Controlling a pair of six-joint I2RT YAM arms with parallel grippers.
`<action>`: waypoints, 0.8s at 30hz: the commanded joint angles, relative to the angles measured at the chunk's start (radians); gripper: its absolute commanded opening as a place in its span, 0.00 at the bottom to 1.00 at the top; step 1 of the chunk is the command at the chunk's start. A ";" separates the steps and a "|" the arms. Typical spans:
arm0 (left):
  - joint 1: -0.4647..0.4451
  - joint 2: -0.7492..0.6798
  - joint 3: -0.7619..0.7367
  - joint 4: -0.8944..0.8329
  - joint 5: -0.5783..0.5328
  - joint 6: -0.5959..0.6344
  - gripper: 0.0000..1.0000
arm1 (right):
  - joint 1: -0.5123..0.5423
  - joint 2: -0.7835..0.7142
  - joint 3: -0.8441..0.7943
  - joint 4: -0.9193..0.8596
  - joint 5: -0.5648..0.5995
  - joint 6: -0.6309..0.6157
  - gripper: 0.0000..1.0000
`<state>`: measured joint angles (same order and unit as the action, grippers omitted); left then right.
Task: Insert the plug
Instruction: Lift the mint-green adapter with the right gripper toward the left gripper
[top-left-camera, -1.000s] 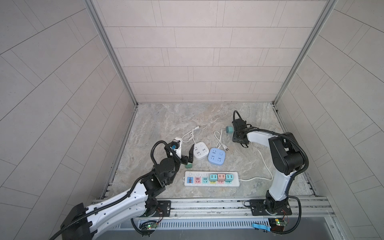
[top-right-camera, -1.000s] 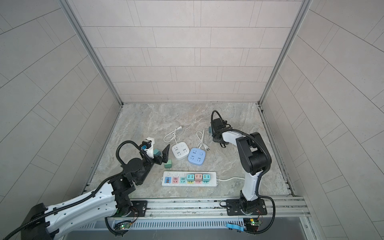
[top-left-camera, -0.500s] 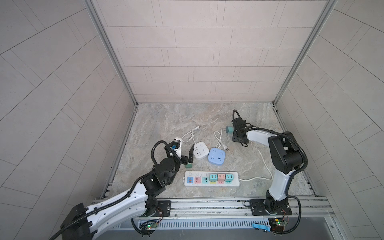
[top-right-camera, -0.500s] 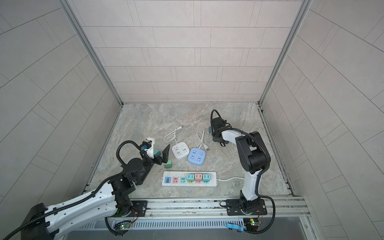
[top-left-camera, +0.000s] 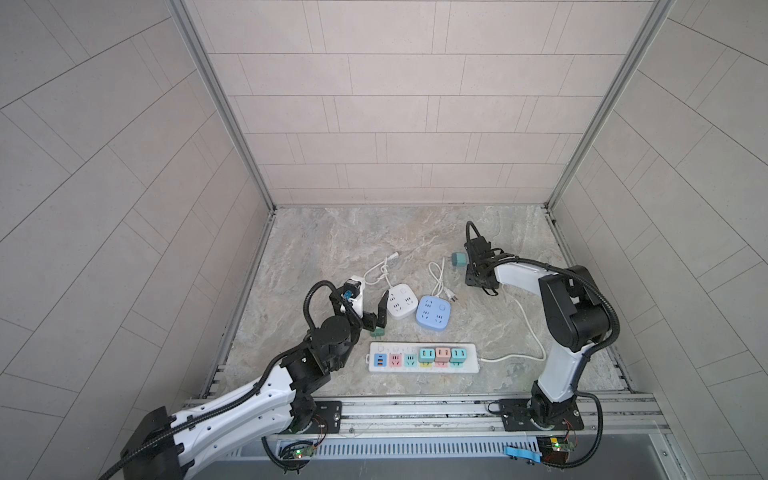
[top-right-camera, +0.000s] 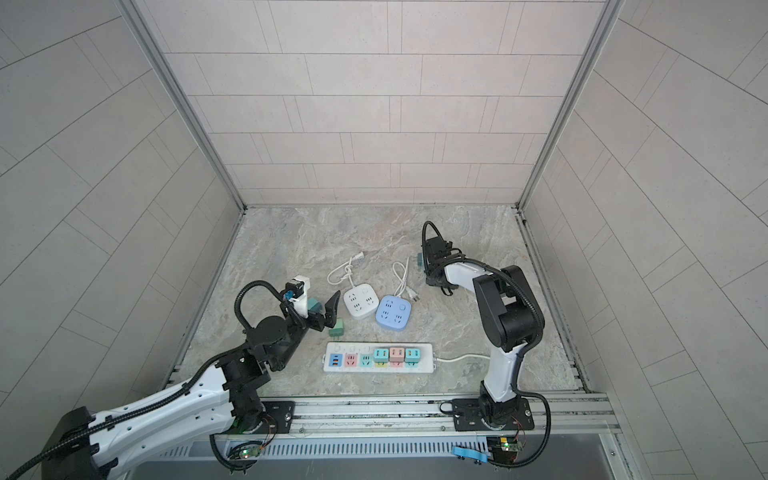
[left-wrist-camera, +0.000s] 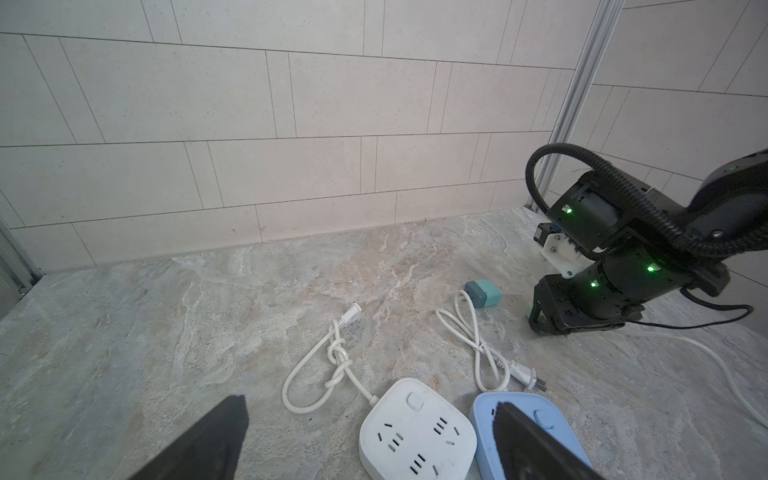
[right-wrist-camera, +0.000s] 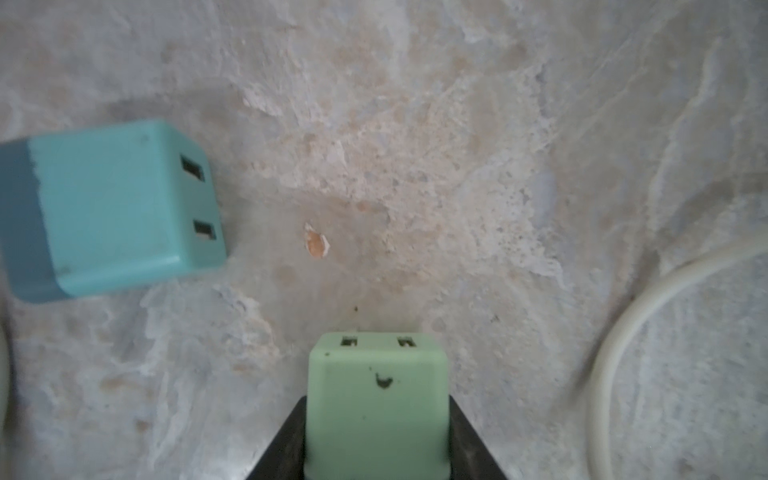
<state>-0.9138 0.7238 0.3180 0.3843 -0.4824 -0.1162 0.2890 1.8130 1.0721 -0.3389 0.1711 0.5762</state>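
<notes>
The floor (top-left-camera: 374, 241) looks like grey and tan stone with wavy streaks and one small orange chip (right-wrist-camera: 316, 244). Pale tiled walls (top-left-camera: 395, 104) stand on three sides. The right gripper (right-wrist-camera: 376, 432) squeezes the light green plug (right-wrist-camera: 376, 374) at the back, near a teal plug (right-wrist-camera: 120, 208), far from the white power strip (top-left-camera: 424, 357). The left gripper (left-wrist-camera: 365, 436) is spread wide, holding nothing.

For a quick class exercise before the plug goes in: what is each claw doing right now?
Left claw: open, holding nothing.
Right claw: closed on the mint-green plug.
</notes>
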 joint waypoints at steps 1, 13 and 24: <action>0.007 -0.001 0.016 -0.016 -0.013 -0.033 1.00 | 0.060 -0.120 -0.042 0.008 0.060 -0.042 0.29; 0.112 0.021 0.025 -0.060 0.167 -0.163 1.00 | 0.339 -0.479 -0.286 0.241 0.234 -0.209 0.24; 0.123 0.060 0.061 -0.058 0.343 -0.152 0.96 | 0.512 -0.913 -0.690 0.691 0.029 -0.667 0.09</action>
<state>-0.7959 0.7761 0.3492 0.3019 -0.2211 -0.2520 0.7780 0.9565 0.4355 0.1955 0.2817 0.1074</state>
